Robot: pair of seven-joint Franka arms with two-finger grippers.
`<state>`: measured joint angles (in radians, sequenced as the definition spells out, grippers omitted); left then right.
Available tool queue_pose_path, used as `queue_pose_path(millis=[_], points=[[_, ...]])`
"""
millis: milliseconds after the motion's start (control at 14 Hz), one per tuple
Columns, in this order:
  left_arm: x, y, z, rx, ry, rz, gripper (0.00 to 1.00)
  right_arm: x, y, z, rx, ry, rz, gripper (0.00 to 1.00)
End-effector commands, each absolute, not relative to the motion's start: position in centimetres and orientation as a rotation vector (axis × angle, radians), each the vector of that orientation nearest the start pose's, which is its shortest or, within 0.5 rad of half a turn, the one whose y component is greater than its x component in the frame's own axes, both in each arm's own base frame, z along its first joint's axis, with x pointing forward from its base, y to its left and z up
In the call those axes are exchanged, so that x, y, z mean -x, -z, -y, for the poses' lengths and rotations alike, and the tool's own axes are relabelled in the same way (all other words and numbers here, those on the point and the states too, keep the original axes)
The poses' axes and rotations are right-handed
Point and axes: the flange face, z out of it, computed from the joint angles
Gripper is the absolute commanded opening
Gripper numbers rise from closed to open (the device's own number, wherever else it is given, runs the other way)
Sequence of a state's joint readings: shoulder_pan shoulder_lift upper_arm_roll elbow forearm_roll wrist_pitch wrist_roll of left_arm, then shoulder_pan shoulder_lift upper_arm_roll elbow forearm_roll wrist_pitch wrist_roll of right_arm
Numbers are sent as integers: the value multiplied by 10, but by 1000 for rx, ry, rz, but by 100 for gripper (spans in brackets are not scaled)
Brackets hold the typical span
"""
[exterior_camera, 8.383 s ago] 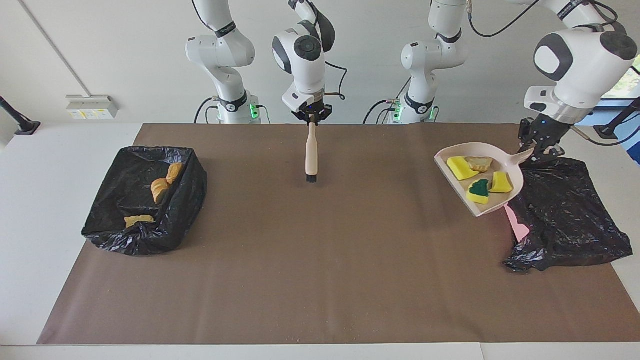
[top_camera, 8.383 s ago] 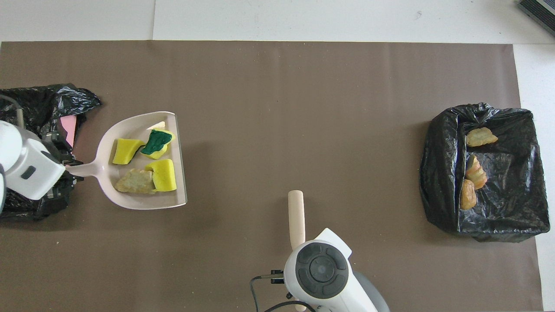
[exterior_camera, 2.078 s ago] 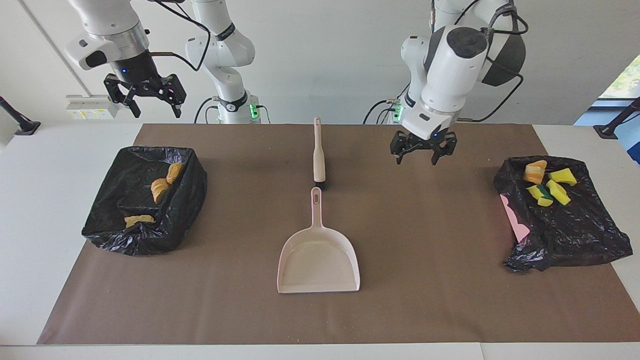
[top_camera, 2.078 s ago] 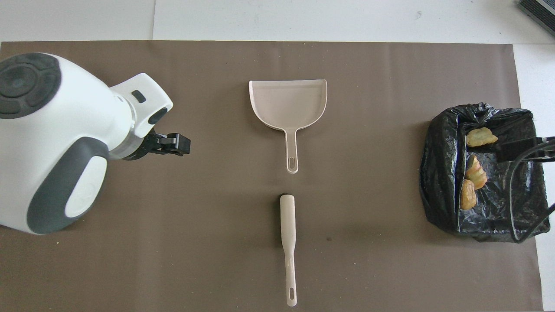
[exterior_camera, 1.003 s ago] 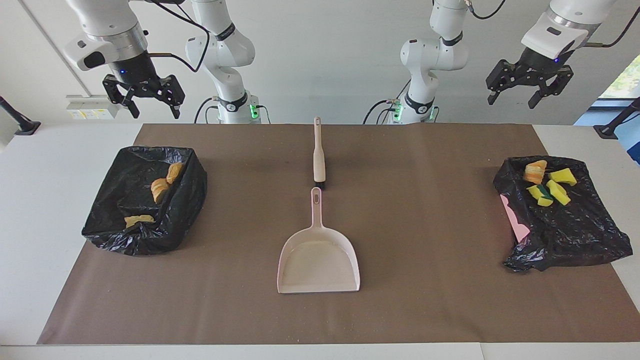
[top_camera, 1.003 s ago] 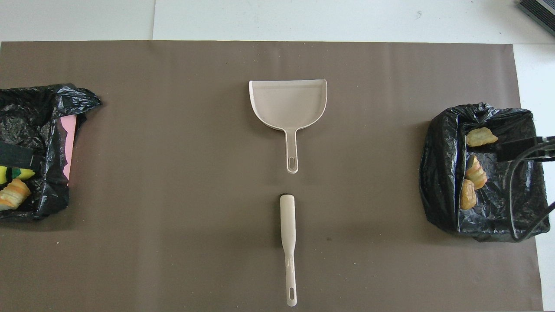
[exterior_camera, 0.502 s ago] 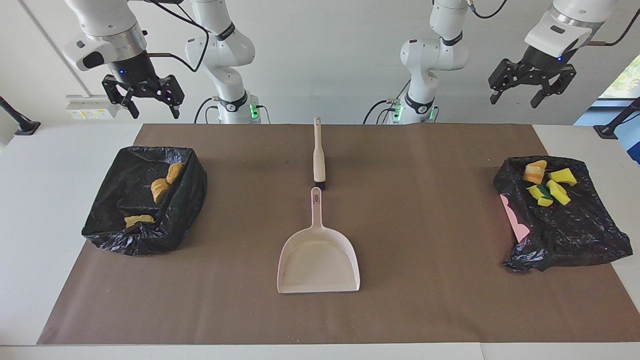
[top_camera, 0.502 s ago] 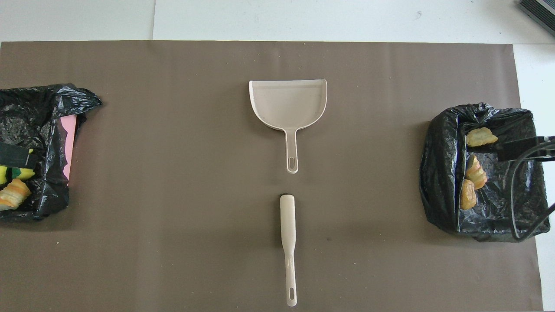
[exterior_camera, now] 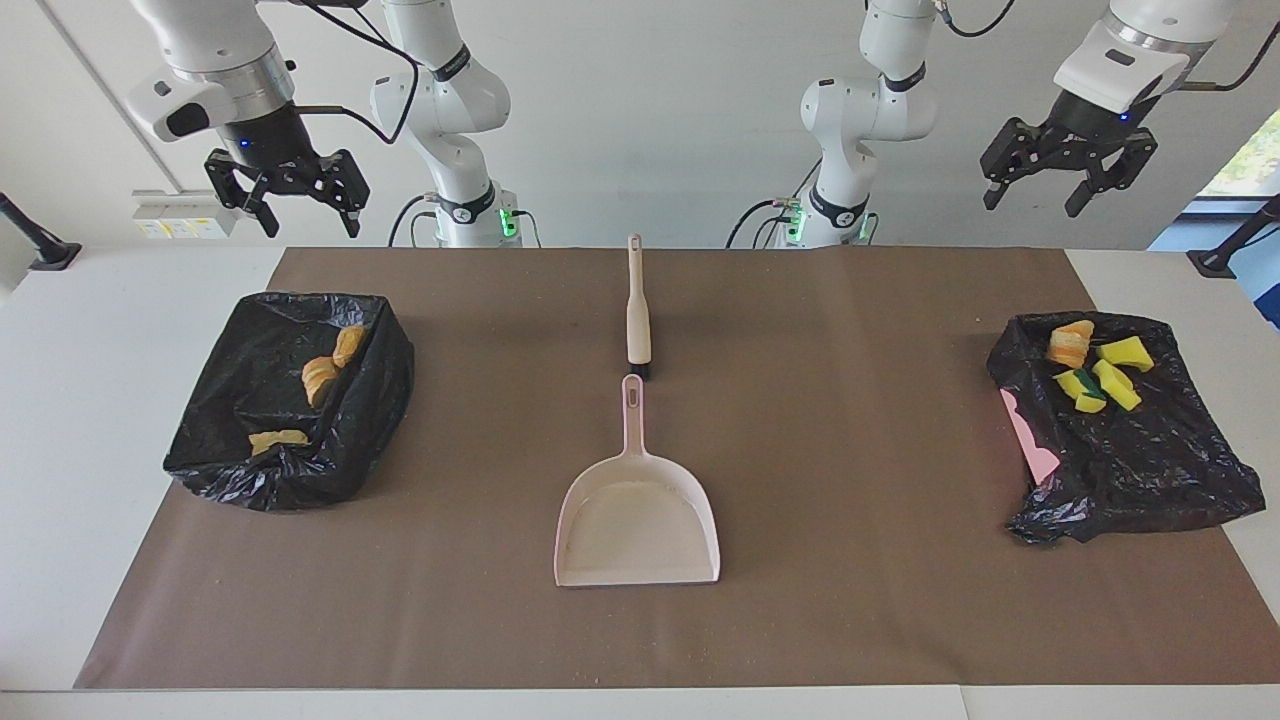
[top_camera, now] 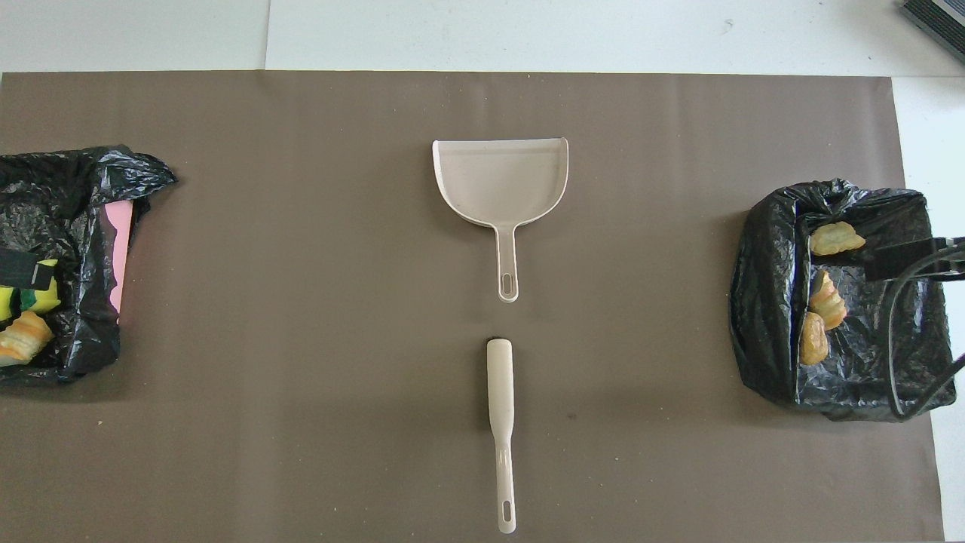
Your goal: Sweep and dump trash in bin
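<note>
Pastries (exterior_camera: 322,375) lie in the bin (exterior_camera: 290,400) at the right arm's end; sponge chunks (exterior_camera: 1100,375) and what we take for the bread chunk (exterior_camera: 1068,343) lie in the other bin (exterior_camera: 1125,430). We see the left gripper (exterior_camera: 1068,180) and right gripper (exterior_camera: 287,195) raised, fingers spread, holding nothing. Dustpan (exterior_camera: 638,510) and brush (exterior_camera: 637,305) rest mid-table.

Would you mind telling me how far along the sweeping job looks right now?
It looks finished. Pastries lie in the bin at the right arm's end; sponge chunks sit in the bag at the left arm's end. The dustpan and brush rest on the mat. Both pincers, left and right, hang open, raised.
</note>
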<state>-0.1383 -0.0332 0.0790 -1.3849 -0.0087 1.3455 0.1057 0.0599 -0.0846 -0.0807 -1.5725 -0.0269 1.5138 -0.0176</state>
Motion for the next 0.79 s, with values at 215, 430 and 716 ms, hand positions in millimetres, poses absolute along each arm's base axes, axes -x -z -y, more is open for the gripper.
queue_pose_path(millis=[215,430,716], points=[[-510,-708,41,3132,-9,-308,100,-519,-663,24,3164,66,-2,100],[-510,-706,40,3133,-19,-303,100,-521,-664,24,3164,88,-2,100],[-510,-706,39,3133,-22,-299,100,-521,-664,22,3162,86,3,100]])
